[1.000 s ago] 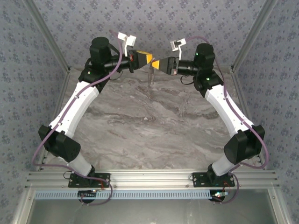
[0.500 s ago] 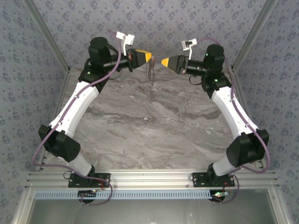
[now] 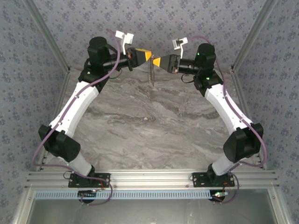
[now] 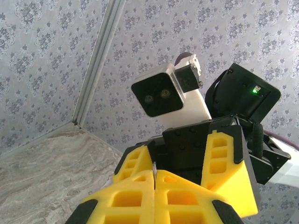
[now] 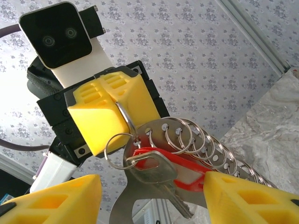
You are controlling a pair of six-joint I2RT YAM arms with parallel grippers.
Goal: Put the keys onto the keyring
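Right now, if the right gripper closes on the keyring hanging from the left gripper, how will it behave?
Likely to swing: the keyring hangs by one thin loop pinched in the shut left gripper. Probably floppy, not stiff: its split rings and the silver key look free to pivot. Bare metal may slip in the open right gripper.

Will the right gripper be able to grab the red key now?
Probably yes: the right gripper is open with the red key hanging between its jaws, nothing blocking, while the left gripper holds the keyring up.

Bright even light, blown-out glare, soft shadows
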